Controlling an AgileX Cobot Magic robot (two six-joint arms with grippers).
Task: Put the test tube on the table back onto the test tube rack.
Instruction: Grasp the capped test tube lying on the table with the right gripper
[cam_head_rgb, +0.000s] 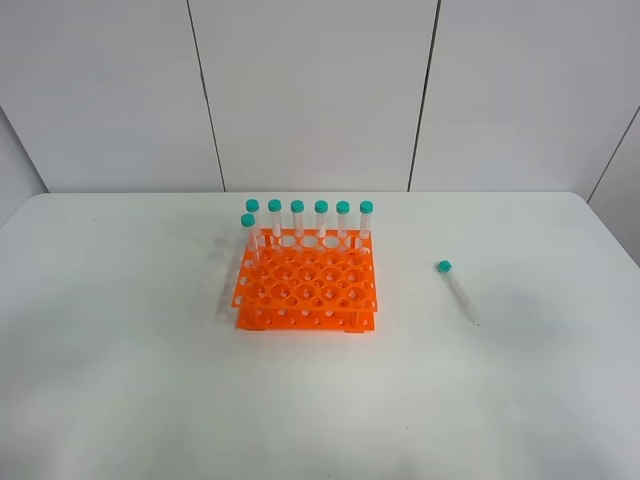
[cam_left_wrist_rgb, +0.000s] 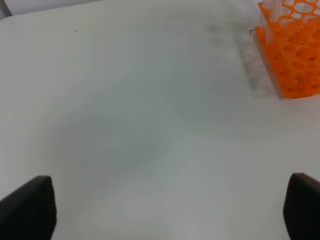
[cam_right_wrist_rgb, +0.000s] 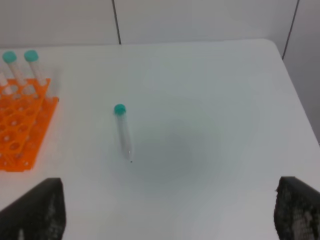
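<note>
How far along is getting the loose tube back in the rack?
Nothing done: the test tube lies on the table, right of the test tube rack and apart from it. Nothing in hand: left gripper and right gripper are open, empty. Remaining: grasp, lift, slot it in.

The left tool (cam_left_wrist_rgb: 166, 207) (spread wide) hangs over the table (cam_left_wrist_rgb: 125, 115), test tube rack (cam_left_wrist_rgb: 295, 60) nearby.

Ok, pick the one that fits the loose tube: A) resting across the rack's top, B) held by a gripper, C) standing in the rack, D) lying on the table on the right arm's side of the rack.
D: the tube lies flat on the table, clear of the rack.
</note>
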